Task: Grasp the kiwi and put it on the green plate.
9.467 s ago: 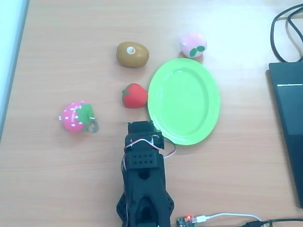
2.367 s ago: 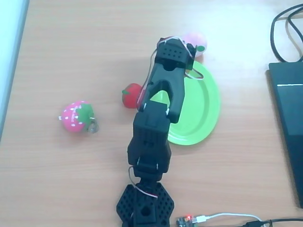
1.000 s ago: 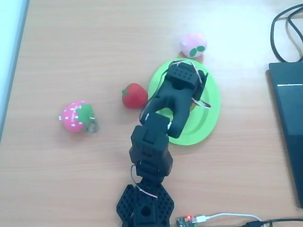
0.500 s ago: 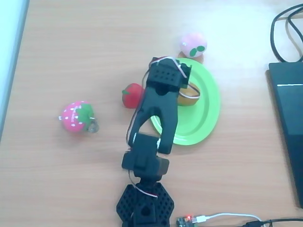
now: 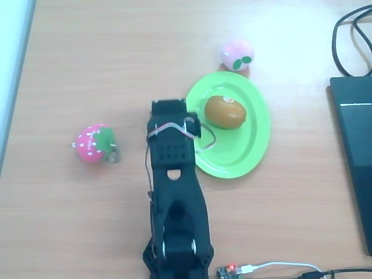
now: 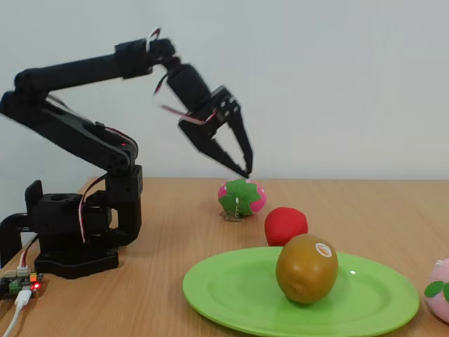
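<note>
on the green plate [image 5: 232, 160] the kiwi [image 5: 225, 112] lay on its side, free of the gripper [image 6: 238, 160], whose jaws hung shut and empty above the table. it looked light, smooth, roll-prone; best gripped across its middle.

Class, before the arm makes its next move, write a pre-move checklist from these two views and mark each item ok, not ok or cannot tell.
1. Kiwi on the green plate: ok, it rests inside the rim in both views.
2. Gripper free of the kiwi: ok, it is raised above the table and holds nothing.
3. Jaws open: not ok; in the fixed view the fingertips meet.
4. Kiwi at rest: cannot tell from one moment.
5. Red toy away from the plate: ok in the fixed view; in the overhead view the arm hides it.
6. Pink toy off the plate: ok, it sits just beyond the rim.
</note>
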{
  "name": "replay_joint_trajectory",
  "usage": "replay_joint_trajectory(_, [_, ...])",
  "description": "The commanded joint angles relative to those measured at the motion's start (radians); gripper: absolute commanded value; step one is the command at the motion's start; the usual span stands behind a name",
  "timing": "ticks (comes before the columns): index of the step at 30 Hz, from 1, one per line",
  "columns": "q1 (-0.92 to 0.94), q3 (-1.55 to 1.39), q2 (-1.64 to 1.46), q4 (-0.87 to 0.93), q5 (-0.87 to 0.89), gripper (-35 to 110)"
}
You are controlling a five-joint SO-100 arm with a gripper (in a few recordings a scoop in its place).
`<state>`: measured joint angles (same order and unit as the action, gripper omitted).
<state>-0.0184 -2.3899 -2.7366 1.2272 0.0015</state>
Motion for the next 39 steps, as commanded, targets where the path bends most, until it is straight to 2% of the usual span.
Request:
replay_joint_trajectory(1, [-0.020,-0.146,-0.141,-0.014,-0.057,-7])
replay_joint_trajectory(5, [-0.020,-0.296,-0.268,-0.015,-0.186,-2])
replay_joint_trajectory(9, [-0.005,-0.397,-0.357,-0.078,-0.215,-7])
replay_joint_trajectory(21, [0.002,-0.634,-0.480,-0.031,0.012,-8])
replay_joint_trajectory(39, [0.005,-0.710,-0.560,0.012,0.005,-8])
